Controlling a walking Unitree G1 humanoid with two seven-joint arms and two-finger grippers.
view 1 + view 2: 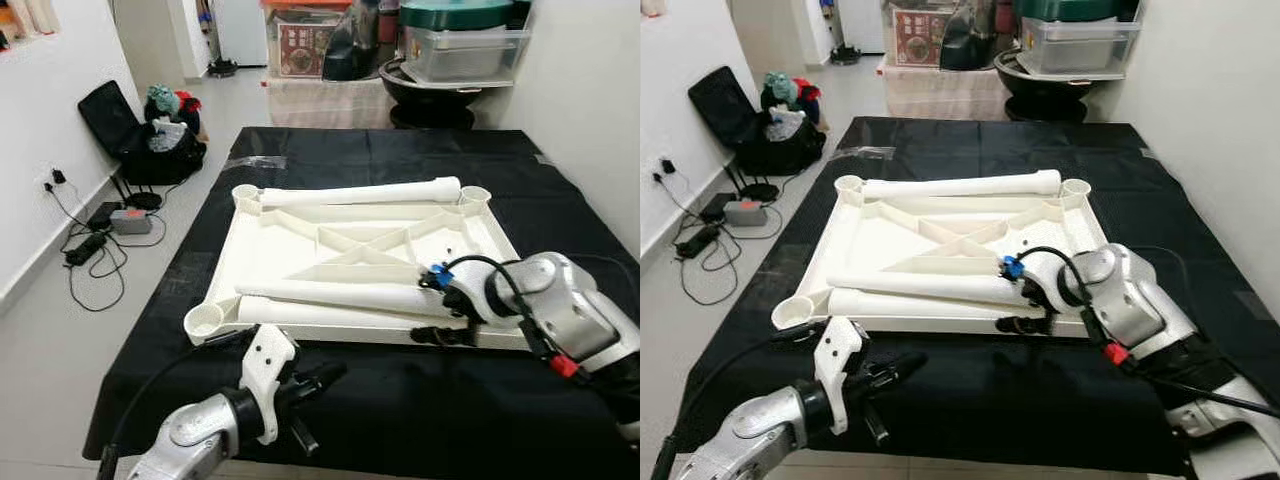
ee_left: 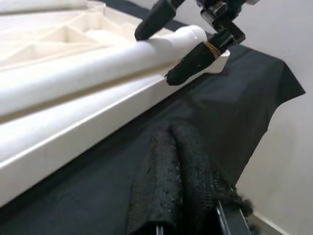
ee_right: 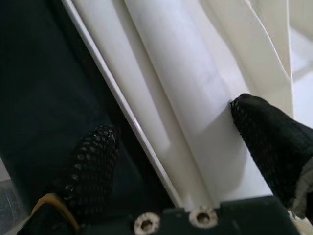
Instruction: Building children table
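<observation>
A white children's tabletop (image 1: 270, 250) lies upside down on a black-clothed table (image 1: 400, 400). One white leg (image 1: 360, 192) rests along its far edge. Two more legs (image 1: 340, 295) lie side by side near the front rim. My right gripper (image 1: 445, 305) is at the right end of these legs, open. One finger touches the upper leg (image 3: 195, 73); the other finger (image 3: 93, 161) is outside the rim, over the cloth. My left gripper (image 1: 325, 377) hovers over the cloth in front of the tabletop, shut on nothing, with its fingers (image 2: 178, 161) pressed together.
Round leg sockets (image 1: 205, 320) sit at the tabletop's corners. A black bag (image 1: 130, 135), a power strip and cables (image 1: 95, 245) lie on the floor to the left. Boxes and plastic bins (image 1: 460, 45) stand beyond the table's far end. A white wall runs along the right.
</observation>
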